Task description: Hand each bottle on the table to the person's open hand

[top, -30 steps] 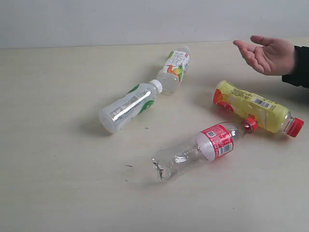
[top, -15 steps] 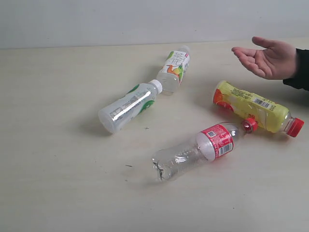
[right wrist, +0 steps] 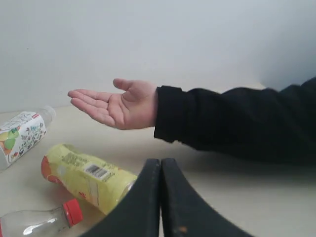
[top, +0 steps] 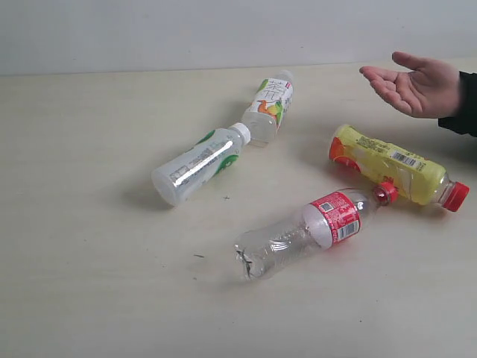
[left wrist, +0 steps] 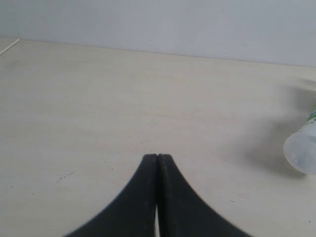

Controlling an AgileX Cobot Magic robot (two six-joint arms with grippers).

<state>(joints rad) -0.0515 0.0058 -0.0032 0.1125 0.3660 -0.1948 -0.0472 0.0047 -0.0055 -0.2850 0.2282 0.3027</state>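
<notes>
On table (top: 89, 298): yellow bottle (top: 387, 164), red-label bottle (top: 313, 227), green-label bottle (top: 200, 164), fruit-label bottle (top: 270, 104). Hand (top: 414, 86) open. L end effector (left wrist: 157, 158), R end effector (right wrist: 161, 162): closed, empty.

your left gripper (left wrist: 157, 157) has its two black fingers (left wrist: 140, 202) pressed flat together, tips meeting in a thin seam. your right gripper (right wrist: 160, 162) sits the same way, dark fingers (right wrist: 180, 207) closed tip to tip.

Table (top: 82, 298) matt, faint wood grain; clear bottle (top: 302, 235) glossy crinkled plastic.
</notes>
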